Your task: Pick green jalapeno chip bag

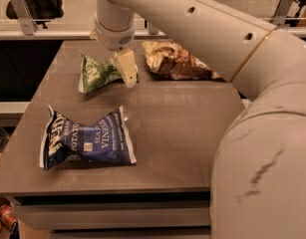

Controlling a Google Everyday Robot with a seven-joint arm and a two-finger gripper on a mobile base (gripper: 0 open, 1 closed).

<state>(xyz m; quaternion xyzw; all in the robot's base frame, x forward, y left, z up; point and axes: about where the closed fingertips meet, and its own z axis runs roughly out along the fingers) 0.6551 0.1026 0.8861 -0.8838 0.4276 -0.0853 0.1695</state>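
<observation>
The green jalapeno chip bag [96,74] lies crumpled at the back left of the brown table [182,128], its white lettering facing up. My gripper [126,67] hangs from the white arm tilted down onto the bag's right end, touching or just over it. The arm's wrist [114,26] hides the table just behind the bag.
A larger dark-blue chip bag [85,139] lies at the front left of the table. A brown-and-tan bag [175,61] lies at the back, right of the gripper. My white arm [252,108] fills the right side of the view. A railing [23,14] runs behind the table.
</observation>
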